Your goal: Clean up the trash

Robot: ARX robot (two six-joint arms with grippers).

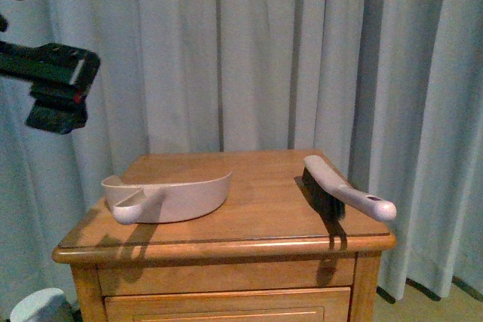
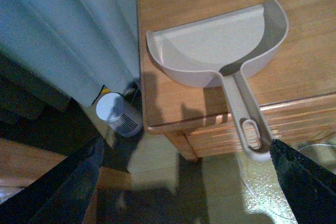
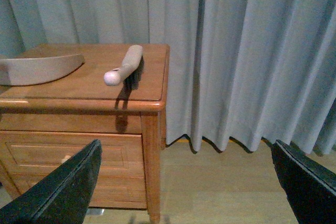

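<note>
Trash is not visible in any view. A curtain (image 1: 264, 50) hangs behind the worktop (image 1: 264, 194), which carries a dustpan (image 1: 170, 195) left and a brush (image 1: 339, 190) right, well apart. Left end effector (image 2: 184, 192) and right end effector (image 3: 184, 187) gape wide, empty.

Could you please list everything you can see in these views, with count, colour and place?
dustpan: one, beige, left side of the cabinet top, handle overhanging the front edge.
brush: one, beige with dark bristles, right side of the cabinet top.
cabinet: one, brown wood, in front of the curtain.
curtain: pale grey, behind the cabinet.
canister: one, white, on the floor left of the cabinet.
trash: none visible.
left gripper: one, black, open, raised left of the cabinet.
right gripper: one, black, open, off the cabinet's right front.
</note>
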